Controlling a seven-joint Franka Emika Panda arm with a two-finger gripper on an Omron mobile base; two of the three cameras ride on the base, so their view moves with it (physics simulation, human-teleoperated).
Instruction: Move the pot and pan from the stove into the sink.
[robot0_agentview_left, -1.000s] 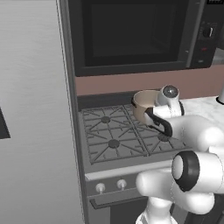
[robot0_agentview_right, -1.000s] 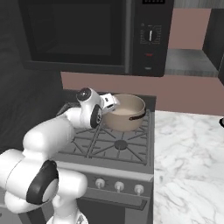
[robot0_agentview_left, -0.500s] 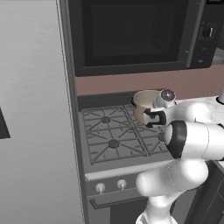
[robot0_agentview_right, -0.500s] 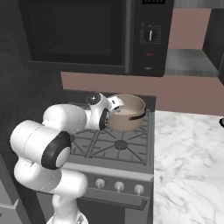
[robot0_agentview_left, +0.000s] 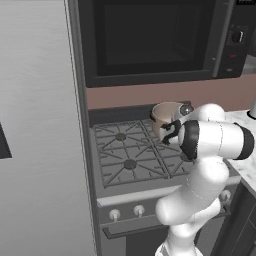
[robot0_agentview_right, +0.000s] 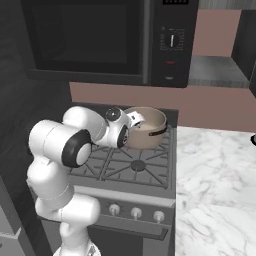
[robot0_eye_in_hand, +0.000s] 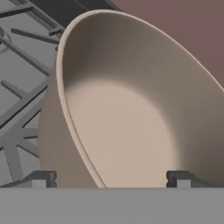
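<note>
The tan pot (robot0_agentview_left: 164, 116) (robot0_agentview_right: 151, 131) stands on the back right burner of the steel stove (robot0_agentview_left: 125, 156) (robot0_agentview_right: 134, 169). My gripper (robot0_agentview_left: 171, 131) (robot0_agentview_right: 135, 120) is at the pot's near rim and is open. In the hand view the pot (robot0_eye_in_hand: 127, 127) looms large and tilted, and my gripper (robot0_eye_in_hand: 111, 179) straddles its wall: one fingertip (robot0_eye_in_hand: 41, 178) is outside over the grate, the other inside the pale bowl. Nothing is clamped. The pan and the sink are out of view.
A black microwave (robot0_agentview_left: 155, 40) (robot0_agentview_right: 100, 40) hangs low over the stove. White marble counter (robot0_agentview_right: 215, 190) runs to the stove's right. A tall grey panel (robot0_agentview_left: 35, 125) stands at the stove's left. The front burners are bare.
The arm has swung its elbow forward and the hand has moved in to the pot's rim. The jaws stayed open and the pot has not moved.
</note>
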